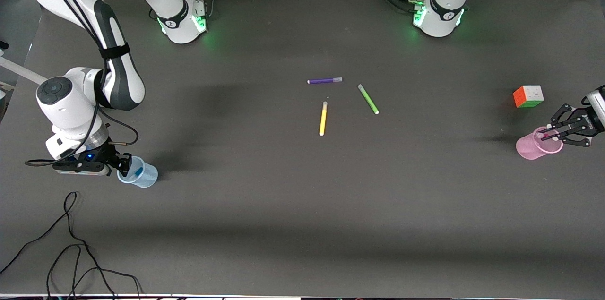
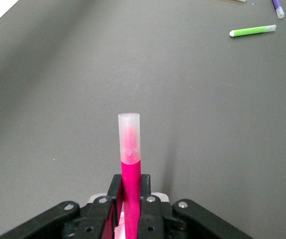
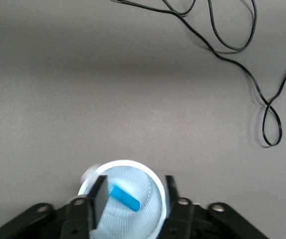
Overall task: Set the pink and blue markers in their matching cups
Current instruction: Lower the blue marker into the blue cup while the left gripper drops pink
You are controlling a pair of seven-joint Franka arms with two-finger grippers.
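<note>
- My left gripper (image 1: 552, 135) hangs over the pink cup (image 1: 538, 144) at the left arm's end of the table, its fingers (image 2: 148, 215) clamped on the pink marker (image 2: 130, 164).
- My right gripper (image 1: 124, 164) sits over the blue cup (image 1: 139, 173), fingers (image 3: 99, 195) spread, with the blue marker (image 3: 124, 197) lying loose inside the cup.

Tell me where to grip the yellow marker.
Grip the yellow marker mid-barrel, coming straight down, fingers closing across its width. It lies flat and alone on the table, clear of the green marker, so both long sides are free.
</note>
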